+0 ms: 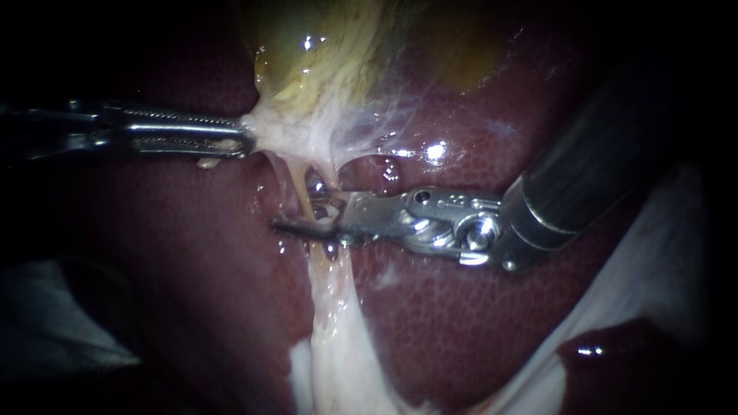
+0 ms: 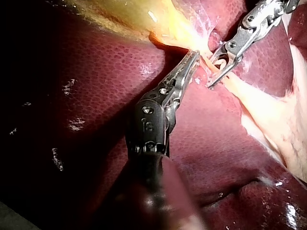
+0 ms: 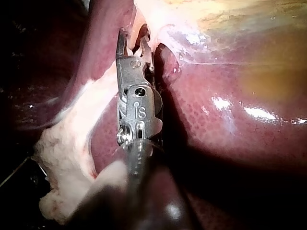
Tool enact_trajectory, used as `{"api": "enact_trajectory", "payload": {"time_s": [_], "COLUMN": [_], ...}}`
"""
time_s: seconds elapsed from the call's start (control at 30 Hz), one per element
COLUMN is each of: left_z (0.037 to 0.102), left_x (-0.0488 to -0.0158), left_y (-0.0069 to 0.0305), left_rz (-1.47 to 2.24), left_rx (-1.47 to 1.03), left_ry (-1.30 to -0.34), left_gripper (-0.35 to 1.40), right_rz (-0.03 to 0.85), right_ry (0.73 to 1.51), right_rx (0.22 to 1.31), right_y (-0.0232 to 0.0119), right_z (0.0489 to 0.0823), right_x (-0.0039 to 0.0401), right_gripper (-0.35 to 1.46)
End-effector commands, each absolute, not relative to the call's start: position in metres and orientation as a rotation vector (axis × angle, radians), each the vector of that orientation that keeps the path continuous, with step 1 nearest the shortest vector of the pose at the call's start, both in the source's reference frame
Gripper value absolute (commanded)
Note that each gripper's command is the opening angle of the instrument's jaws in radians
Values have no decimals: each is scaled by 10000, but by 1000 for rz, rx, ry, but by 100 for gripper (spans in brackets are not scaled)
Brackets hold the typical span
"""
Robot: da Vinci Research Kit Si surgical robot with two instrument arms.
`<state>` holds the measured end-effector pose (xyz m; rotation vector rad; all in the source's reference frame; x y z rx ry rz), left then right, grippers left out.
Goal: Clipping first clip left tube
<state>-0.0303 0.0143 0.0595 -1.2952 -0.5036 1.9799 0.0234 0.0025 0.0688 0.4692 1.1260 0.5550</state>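
Note:
The yellow-green gallbladder lies on the dark red liver. My left instrument comes in level from the left, its jaws shut on the white tissue at the gallbladder's neck and pulling it taut; the left wrist view shows the same grip. Below the neck run thin pale tubes. The left tube passes between the open jaws of my right instrument, which straddle it. A gap shows between those jaws in both wrist views. A small metal clip sits inside them.
A broad white tissue band runs down from the tubes over the liver. Pale white tissue lies at the lower right, and a lump of it sits beside my right instrument's shaft. Wet liver surface surrounds both instruments.

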Motion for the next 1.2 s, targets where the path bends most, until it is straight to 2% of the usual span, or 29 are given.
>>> {"api": "enact_trajectory", "payload": {"time_s": [0.03,0.3,0.43,0.7,0.87,1.2], "left_z": [595,595,595,594,594,595], "left_x": [-303,-301,-300,-298,-297,-296], "left_y": [143,143,143,143,143,143], "left_rz": [1980,1980,1980,1981,1981,1981], "left_rx": [-1296,-1296,-1296,-1297,-1297,-1298], "left_ry": [-504,-505,-506,-508,-508,-509], "left_gripper": [-35,-35,-35,-35,-35,-35], "right_rz": [555,560,567,564,510,470], "right_ry": [1126,1140,1166,1194,1217,1238], "right_rx": [469,465,459,471,525,660], "right_y": [25,27,28,32,29,23], "right_z": [687,689,690,687,685,677], "right_x": [234,235,238,235,233,233], "right_gripper": [5,36,45,50,50,50]}}
